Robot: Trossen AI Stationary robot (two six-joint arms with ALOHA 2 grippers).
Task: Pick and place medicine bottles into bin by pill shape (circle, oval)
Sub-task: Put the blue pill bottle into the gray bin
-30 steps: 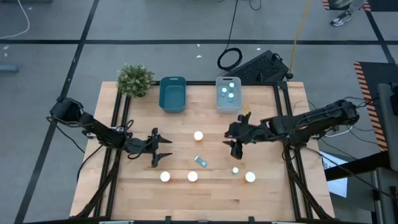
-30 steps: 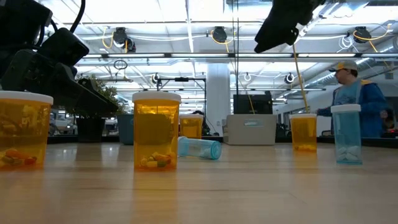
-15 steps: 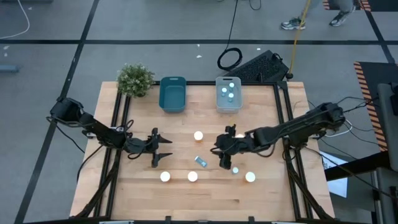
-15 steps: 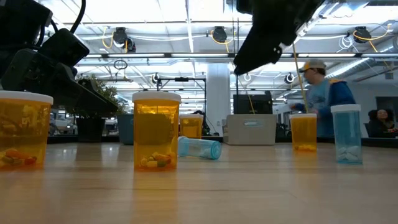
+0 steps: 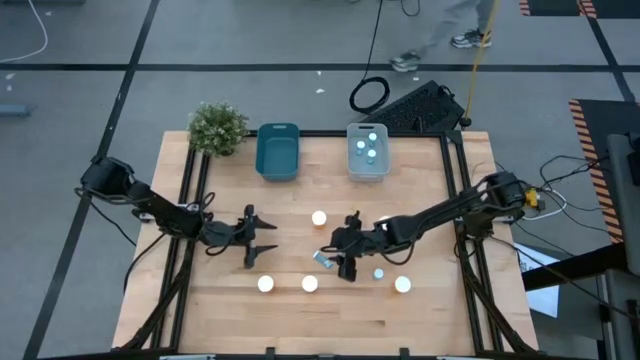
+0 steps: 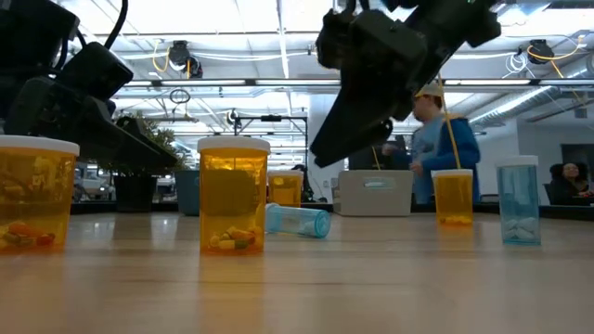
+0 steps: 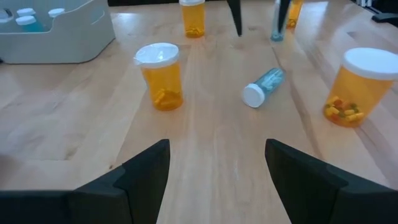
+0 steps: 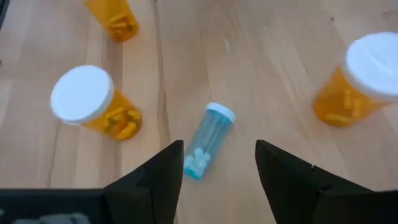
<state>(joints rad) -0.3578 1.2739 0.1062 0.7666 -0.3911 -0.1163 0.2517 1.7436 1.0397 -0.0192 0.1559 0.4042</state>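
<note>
Grey floor surrounds the wooden table (image 5: 420,310) at the middle of the high view, and a person (image 6: 436,148) stands in the room behind it in the low view. Along the table's top edge sit a potted plant (image 5: 217,127), a teal bin (image 5: 278,151) and a clear bin (image 5: 367,150) that holds pale blue bottles. At the left of the frame the left gripper (image 5: 262,241) waits above the table, its fingers spread apart and grasping nothing. From the right, the right arm reaches toward the centre, and the right gripper (image 5: 341,267) hangs over the toppled blue bottle (image 5: 322,260), fingers released wide on either side of it without touching. That bottle lies on its side just below centre, white pills (image 8: 196,160) gathered at its base. Amber bottles stand around it: one above centre (image 5: 319,218), two at lower left (image 5: 266,284) (image 5: 310,284), one at lower right (image 5: 402,285). A small upright blue bottle (image 5: 379,273) stands just right of the right gripper.
</note>
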